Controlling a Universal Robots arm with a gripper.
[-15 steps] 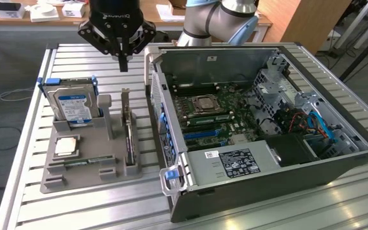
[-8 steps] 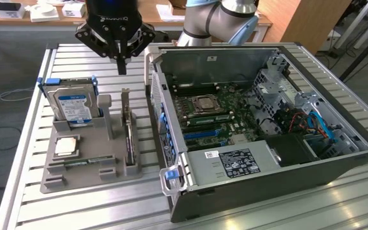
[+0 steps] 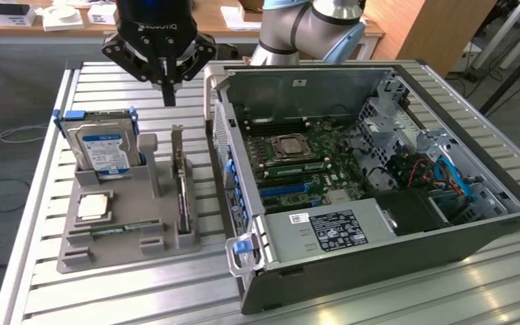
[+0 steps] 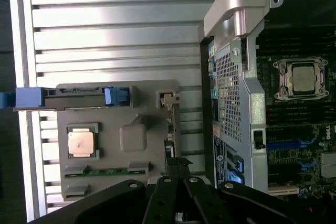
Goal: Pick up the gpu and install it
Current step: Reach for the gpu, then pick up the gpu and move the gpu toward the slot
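Observation:
The gpu point(image 3: 181, 189) stands on edge in a slot of the grey holder point(image 3: 120, 247) on the slatted table, its silver bracket end toward the back. My gripper point(image 3: 168, 100) hangs above the holder, over the gpu, fingers shut together and pointing down, with nothing between them. It is a short way above the card, not touching it. In the wrist view the gpu point(image 4: 169, 129) appears edge-on as a thin strip, and my shut gripper point(image 4: 178, 163) sits right over its near end.
The open computer case point(image 3: 477, 244) lies on the exterior view's right, motherboard point(image 3: 305, 162) exposed, its wall close beside the holder. The holder also carries a hard drive point(image 3: 105, 145) with blue handles, a CPU point(image 3: 95, 206) and a RAM stick point(image 3: 116, 230).

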